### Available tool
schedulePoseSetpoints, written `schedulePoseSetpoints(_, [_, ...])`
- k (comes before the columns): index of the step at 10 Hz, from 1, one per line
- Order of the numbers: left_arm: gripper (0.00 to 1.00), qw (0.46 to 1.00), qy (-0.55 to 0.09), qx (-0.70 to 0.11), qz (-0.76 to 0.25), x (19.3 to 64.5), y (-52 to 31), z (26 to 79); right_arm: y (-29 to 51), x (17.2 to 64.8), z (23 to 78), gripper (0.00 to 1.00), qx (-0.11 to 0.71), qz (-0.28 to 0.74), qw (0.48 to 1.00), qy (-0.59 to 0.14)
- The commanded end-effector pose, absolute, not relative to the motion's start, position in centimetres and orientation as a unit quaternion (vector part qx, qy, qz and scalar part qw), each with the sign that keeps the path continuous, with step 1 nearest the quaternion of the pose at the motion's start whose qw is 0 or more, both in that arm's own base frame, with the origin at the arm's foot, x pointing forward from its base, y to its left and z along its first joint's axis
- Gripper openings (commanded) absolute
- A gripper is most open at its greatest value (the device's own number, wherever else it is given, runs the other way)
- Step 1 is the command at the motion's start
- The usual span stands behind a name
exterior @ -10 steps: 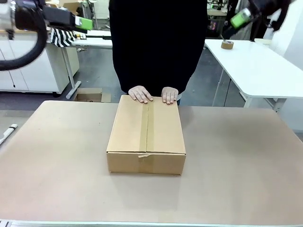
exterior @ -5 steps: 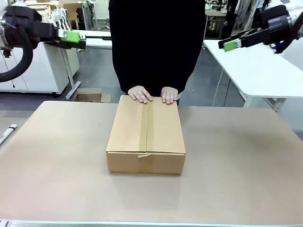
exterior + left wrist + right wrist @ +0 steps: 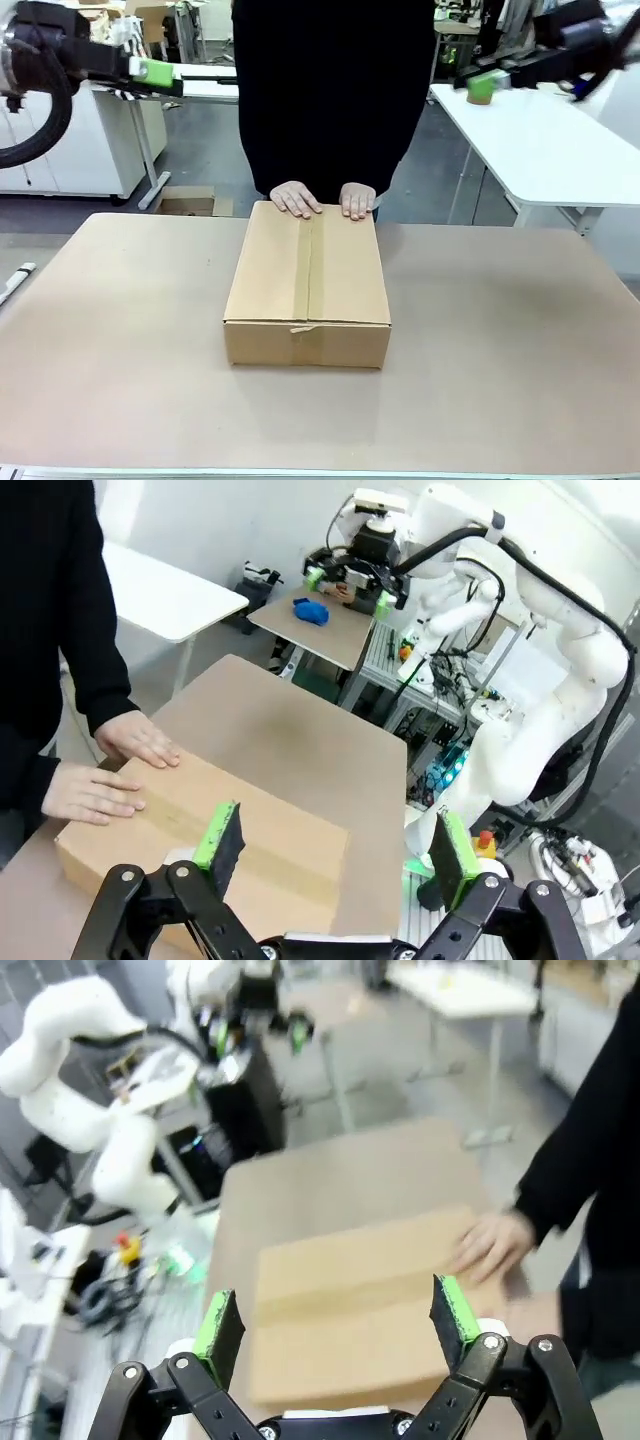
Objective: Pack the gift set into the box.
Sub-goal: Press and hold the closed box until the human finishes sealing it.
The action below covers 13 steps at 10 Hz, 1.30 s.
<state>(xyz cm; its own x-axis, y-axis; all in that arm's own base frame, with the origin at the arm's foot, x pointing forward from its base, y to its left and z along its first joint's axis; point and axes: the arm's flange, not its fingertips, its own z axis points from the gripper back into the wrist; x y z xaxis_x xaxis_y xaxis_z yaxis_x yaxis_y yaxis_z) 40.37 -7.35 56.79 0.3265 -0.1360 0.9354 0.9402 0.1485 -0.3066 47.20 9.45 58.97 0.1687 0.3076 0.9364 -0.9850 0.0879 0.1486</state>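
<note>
The box (image 3: 309, 287) sits shut in the middle of the table, tan tape along its top seam; it also lies below the fingers in the left wrist view (image 3: 230, 840) and the right wrist view (image 3: 360, 1310). A person in black rests both hands (image 3: 320, 200) on its far edge. My left gripper (image 3: 160, 74) hangs high at the upper left, open with nothing between its green pads (image 3: 218, 836). My right gripper (image 3: 487, 82) hangs high at the upper right, open and empty, blurred in the front view. The gift set is out of view.
The brown table (image 3: 500, 340) has bare room on both sides of the box. A white table (image 3: 550, 140) stands behind at the right, and a white cabinet (image 3: 60, 150) at the back left. A small open carton (image 3: 190, 205) lies on the floor beyond the table.
The right gripper has moved down from the top edge and swung across the upper right. The left gripper has shifted slightly at the upper left. Box and hands are unmoved.
</note>
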Motion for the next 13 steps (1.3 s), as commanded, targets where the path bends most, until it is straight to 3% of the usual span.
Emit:
schedulePoseSetpoints(1, [1.0,0.604,-0.449,-0.398,-0.524,41.9,-9.0,54.3,14.7,46.5,56.0,1.0,0.437,0.499,0.541,-0.517])
schedulePoseSetpoints(2, [1.0,0.589,-0.456,-0.355,-0.564,42.3,-9.5,52.6,15.8,46.5,53.9,1.0,0.45,0.463,0.532,-0.548])
schedulePoseSetpoints(4, [1.0,0.533,-0.499,-0.3,-0.614,42.9,-11.1,49.6,18.8,45.3,48.7,1.0,0.482,0.466,0.573,-0.471])
schedulePoseSetpoints(5, [1.0,0.518,-0.506,-0.313,-0.615,42.9,-12.3,48.3,19.2,44.3,46.7,1.0,0.466,0.499,0.594,-0.426])
schedulePoseSetpoints(8, [1.0,0.489,-0.464,-0.479,-0.562,42.4,-16.9,42.6,19.5,41.7,41.4,1.0,0.407,0.58,0.629,-0.32])
schedulePoseSetpoints(9, [1.0,0.5,-0.422,-0.538,-0.532,41.9,-18.2,39.6,20.7,40.8,40.2,1.0,0.418,0.584,0.623,-0.309])
schedulePoseSetpoints(10, [1.0,0.532,-0.363,-0.602,-0.471,41.7,-18.6,37.7,20.3,41.3,40.0,1.0,0.398,0.584,0.655,-0.268])
schedulePoseSetpoints(11, [1.0,0.488,-0.457,-0.48,-0.568,41.4,-18.0,41.8,19.6,41.1,39.8,1.0,0.427,0.577,0.618,-0.32])
schedulePoseSetpoints(13, [1.0,0.488,-0.457,-0.48,-0.568,41.4,-18.0,41.8,19.8,40.8,39.2,1.0,0.417,0.587,0.628,-0.296])
